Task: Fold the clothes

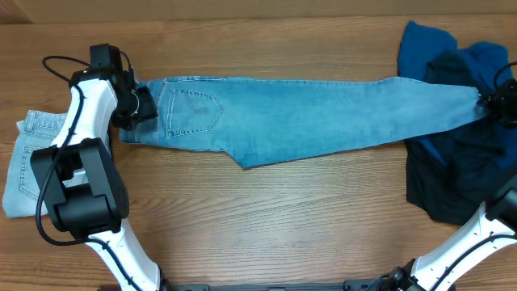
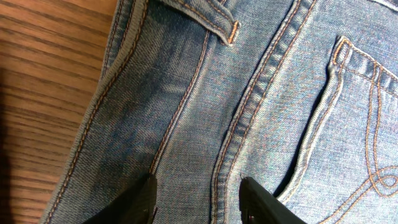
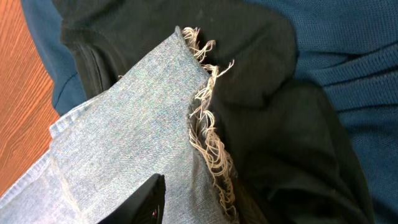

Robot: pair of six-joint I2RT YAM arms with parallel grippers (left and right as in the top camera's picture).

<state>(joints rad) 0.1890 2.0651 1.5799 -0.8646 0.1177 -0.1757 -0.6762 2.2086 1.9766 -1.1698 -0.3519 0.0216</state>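
The long light-blue jeans [image 1: 307, 109] lie stretched flat across the table, waist at the left and frayed hem at the right. My left gripper [image 1: 144, 105] sits at the waistband. In the left wrist view it [image 2: 199, 199] is open, with both fingers resting on flat denim [image 2: 205, 112] beside a back pocket [image 2: 354, 137]. My right gripper [image 1: 489, 101] is at the frayed hem [image 3: 208, 137]. Only one finger [image 3: 152, 196] shows on top of the denim, and the other is hidden beneath. It is still part open around the hem, which lies over dark clothes.
Folded paler jeans [image 1: 24, 162] lie at the far left beside the left arm. A royal-blue garment [image 1: 428, 48] and a dark navy garment [image 1: 452, 178] are piled at the right edge. The wooden table [image 1: 283, 226] shows in front.
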